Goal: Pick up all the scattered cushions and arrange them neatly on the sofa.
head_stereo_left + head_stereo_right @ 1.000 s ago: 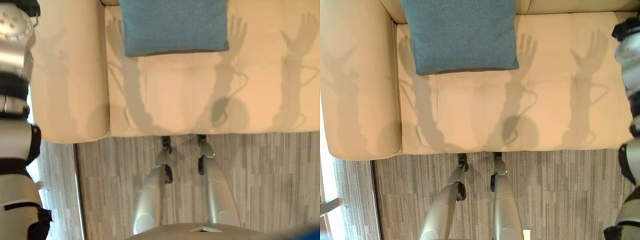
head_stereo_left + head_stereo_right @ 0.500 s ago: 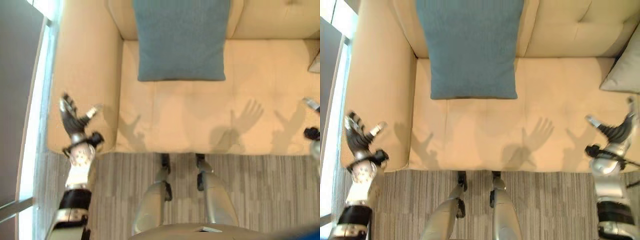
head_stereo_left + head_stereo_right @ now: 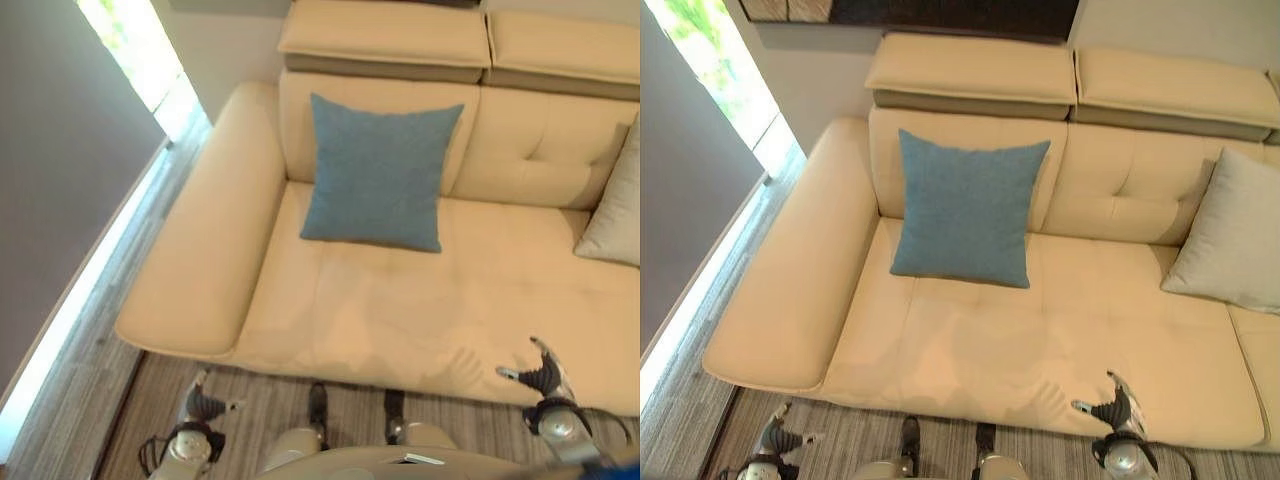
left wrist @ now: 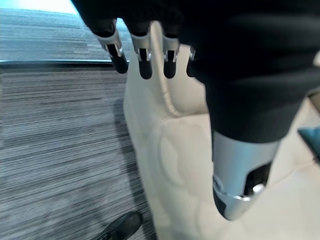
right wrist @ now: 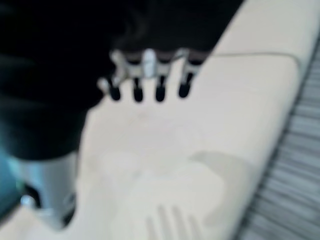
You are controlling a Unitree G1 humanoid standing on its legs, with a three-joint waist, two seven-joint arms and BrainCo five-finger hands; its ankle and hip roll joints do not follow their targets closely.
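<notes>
Now, from the left: the robot's left hand [image 3: 203, 405] hangs low over the striped floor [image 3: 1040, 440] beside the sofa's armrest [image 3: 205, 260], its fingers spread and straight, gripping nothing; its own wrist view shows the dark-tipped fingers [image 4: 144, 62] extended toward the cream upholstery.

A blue cushion [image 3: 966, 206] stands propped upright against the backrest of the cream sofa [image 3: 1060, 340], its lower edge resting on the seat, near the armrest end. Further right, a pale grey cushion [image 3: 1232, 232] leans against the backrest at the far edge of the eye views, well apart from the blue one.

The right hand [image 3: 1114, 405] hovers at the seat's front edge, fingers [image 5: 147, 75] loosely open and empty.

Both cushions in sight appear already placed, so the task looks close to done, though any cushion lying outside these views cannot be judged. The risks from here: a hand swept across the seat could knock the blue cushion flat or push it askew, and the right hand, so close to the front edge, could snag the upholstery if lowered carelessly. No containers are involved; the sofa alone holds the two cushions.
</notes>
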